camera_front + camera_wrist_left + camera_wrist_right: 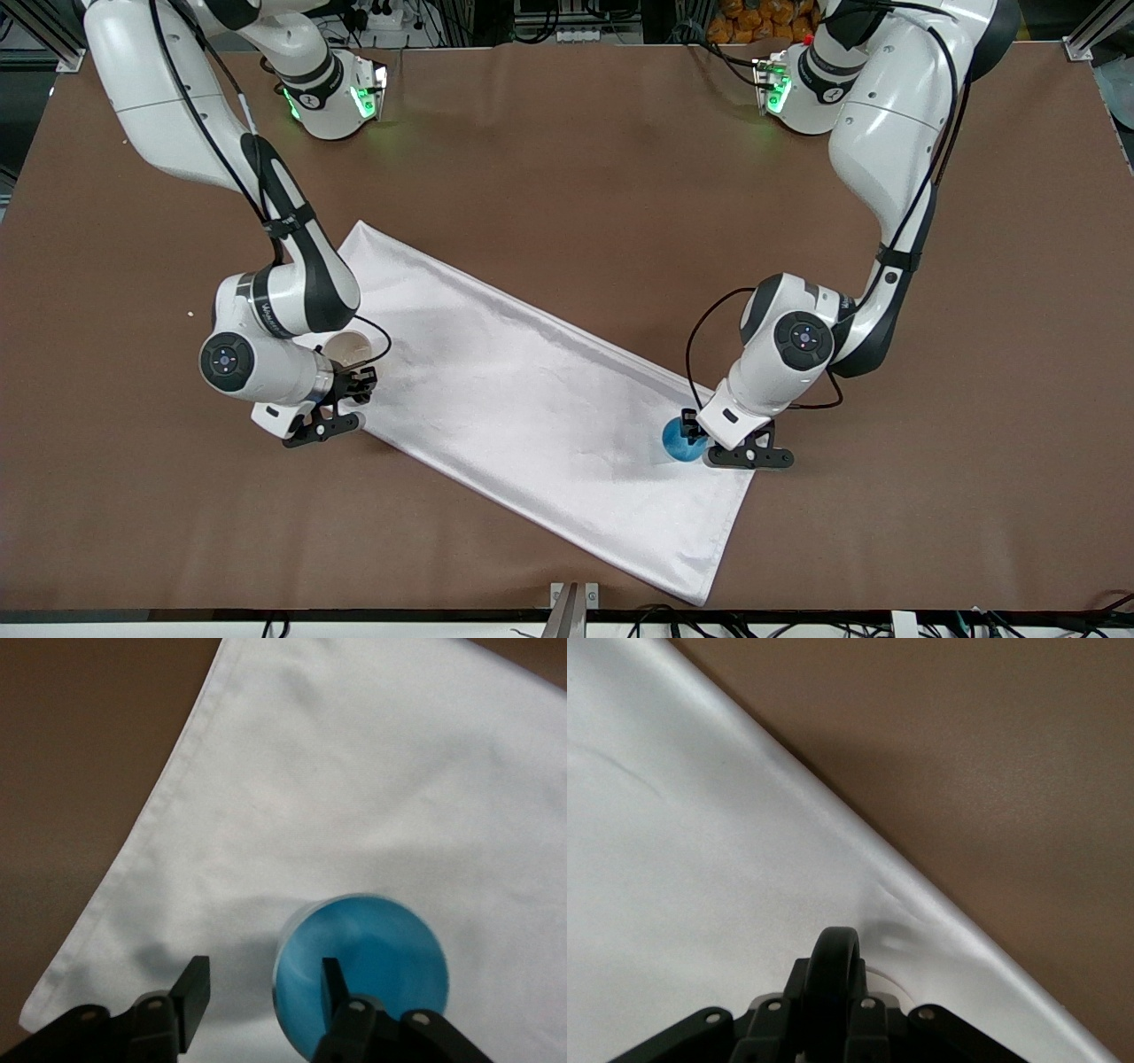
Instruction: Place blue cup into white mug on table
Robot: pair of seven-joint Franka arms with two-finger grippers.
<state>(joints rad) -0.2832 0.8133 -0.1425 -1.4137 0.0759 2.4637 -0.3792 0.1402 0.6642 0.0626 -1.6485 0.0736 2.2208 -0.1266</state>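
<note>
The blue cup (680, 440) stands upright on the white cloth near its corner toward the left arm's end of the table. My left gripper (692, 424) is down at it and open. In the left wrist view one finger (331, 979) is inside the blue cup (376, 961) and the other finger (193, 988) stands outside, a gap away from the wall. The white mug (347, 346) sits at the cloth's edge toward the right arm's end. My right gripper (357, 383) is shut on the mug's black handle (833, 961).
A white cloth (532, 399) lies slantwise across the middle of the brown table (620, 177). Both arms bend low over the cloth's two ends. A small metal bracket (574, 598) sits at the table's edge nearest the front camera.
</note>
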